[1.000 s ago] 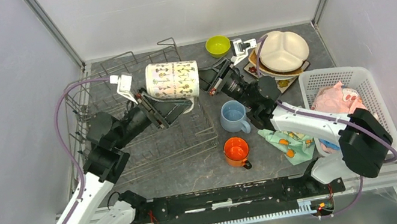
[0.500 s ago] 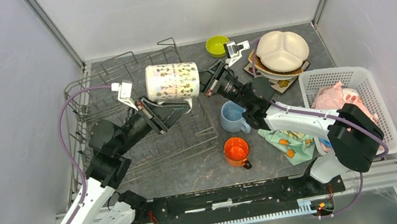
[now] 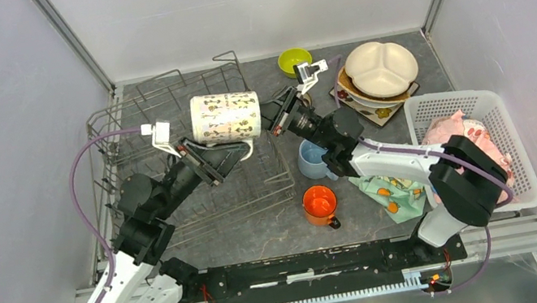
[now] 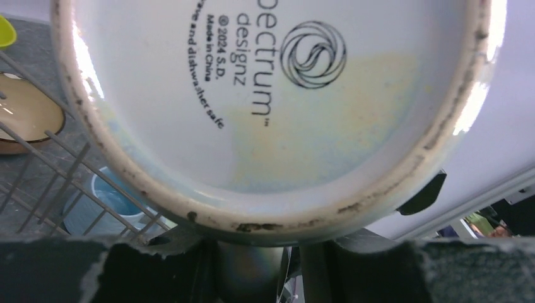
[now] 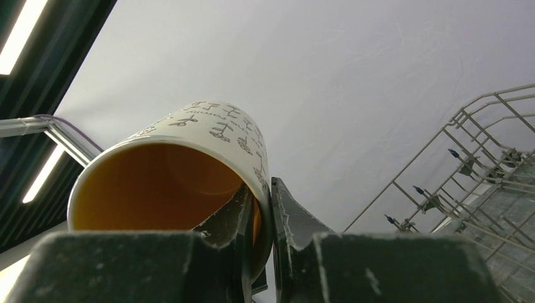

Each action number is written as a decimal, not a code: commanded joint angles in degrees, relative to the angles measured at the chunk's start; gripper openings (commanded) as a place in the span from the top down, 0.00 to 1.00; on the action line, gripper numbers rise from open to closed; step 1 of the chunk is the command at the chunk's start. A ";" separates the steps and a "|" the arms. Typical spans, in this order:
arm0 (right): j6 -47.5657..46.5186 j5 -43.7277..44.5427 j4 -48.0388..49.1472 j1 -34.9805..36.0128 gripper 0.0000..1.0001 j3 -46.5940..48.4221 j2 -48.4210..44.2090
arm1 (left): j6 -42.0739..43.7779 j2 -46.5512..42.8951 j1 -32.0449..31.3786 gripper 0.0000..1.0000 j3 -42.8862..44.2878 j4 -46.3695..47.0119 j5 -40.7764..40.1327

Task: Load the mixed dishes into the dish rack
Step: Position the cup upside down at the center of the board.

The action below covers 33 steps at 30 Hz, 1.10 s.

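While right gripper (image 5: 264,202) pinches mug (image 3: 225,117) rim, one finger inside, mug lies sideways between both grippers. Rack (image 3: 129,115) sits beneath left gripper (image 3: 236,150). Left clamp unclear; probably handover for reorienting.

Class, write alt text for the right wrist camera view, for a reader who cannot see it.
The right hand pinches the rim of a white patterned mug, one finger inside its amber interior, one outside. The grey wire dish rack shows at the right.

Pink cloth (image 3: 453,130) in white basket (image 3: 518,151); teal patterned cloth (image 3: 393,196) beside it
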 commanded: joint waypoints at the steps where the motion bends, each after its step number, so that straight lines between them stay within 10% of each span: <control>1: 2.26 2.50 7.39 -0.14 1.00 3.07 1.02 | -2.17 0.08 0.27 0.55 -0.85 8.78 -3.03; 11: 3.18 4.52 7.47 0.82 1.00 4.02 3.18 | -5.87 2.40 0.27 0.55 -3.59 16.51 -2.23; 20: 1.13 2.42 6.18 0.68 0.98 2.95 2.96 | -0.16 3.91 0.27 0.98 -0.62 10.32 -0.06; 33: -3.86 1.04 -3.51 -0.23 0.45 1.60 1.11 | 11.79 0.09 0.27 0.98 2.10 2.92 -10.29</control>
